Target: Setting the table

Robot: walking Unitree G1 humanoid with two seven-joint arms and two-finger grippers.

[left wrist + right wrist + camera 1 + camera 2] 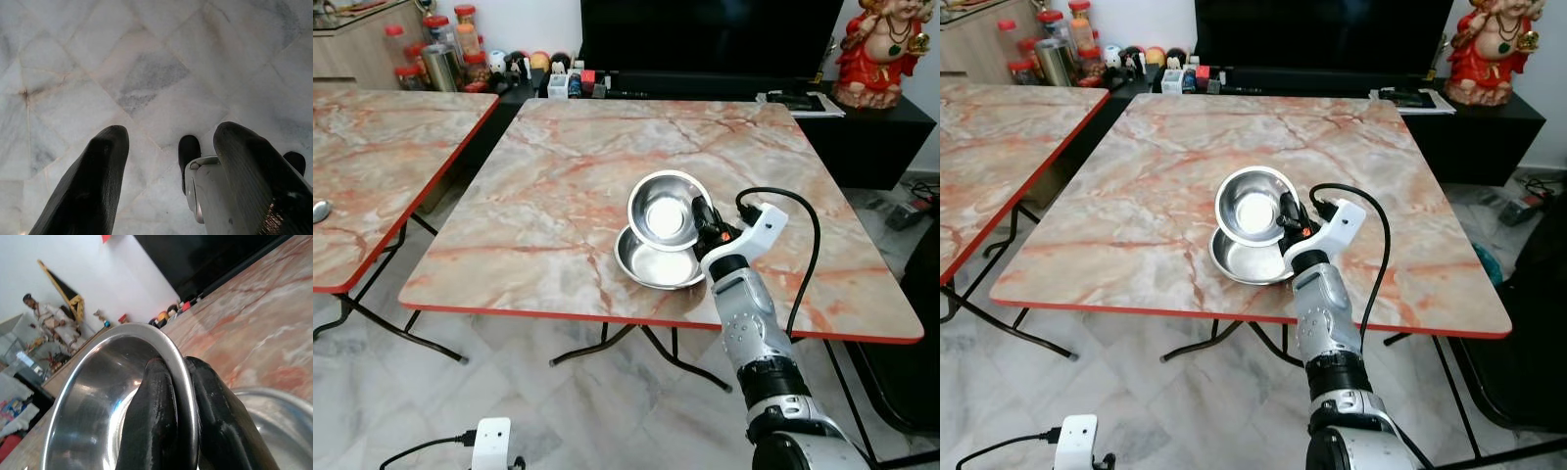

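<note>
Steel bowl (667, 210) tilted, right end effector (704, 217) pinching rim

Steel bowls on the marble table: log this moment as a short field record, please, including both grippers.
held bowl: steel bowl, tilted, rim pinched by right gripper
second bowl: steel bowl, flat on marble table, partly under the held one
right grip: one finger inside rim, one outside
left gripper: open, hanging over tiled floor
side table: to robot's left
</note>
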